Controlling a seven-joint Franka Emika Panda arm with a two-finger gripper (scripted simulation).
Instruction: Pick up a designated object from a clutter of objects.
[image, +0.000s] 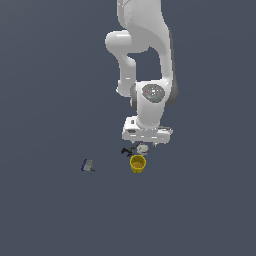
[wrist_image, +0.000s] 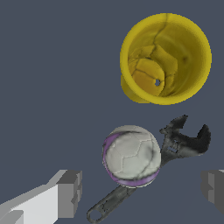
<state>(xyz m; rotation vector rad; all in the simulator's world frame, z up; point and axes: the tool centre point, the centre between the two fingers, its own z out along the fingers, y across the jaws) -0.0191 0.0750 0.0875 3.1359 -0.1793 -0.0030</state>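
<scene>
Dark slate-blue flooring (wrist_image: 43, 87) is seen throughout. A whitish-grey ball (wrist_image: 131, 155) with purple patches and cracked panel lines is laid on a black wrench (wrist_image: 175, 146), just beside the yellow cup (wrist_image: 165, 59). The gripper (wrist_image: 142, 192) is held wide open above the ball, nothing grasped.

No readable text, label, brand, number or sign in either view. Ball (wrist_image: 131, 155): stitched panel lines and purple patches only, no lettering. Yellow cup (wrist_image: 165, 59): plain, crackled inner surface, no print. Black wrench (wrist_image: 181, 142): no legible stamp on handle or head. Small grey-blue block (image: 88, 165): too small in the exterior view to tell any marking. Arm's round wrist cap (image: 153, 93): faint coloured specks, not legible as characters.
</scene>
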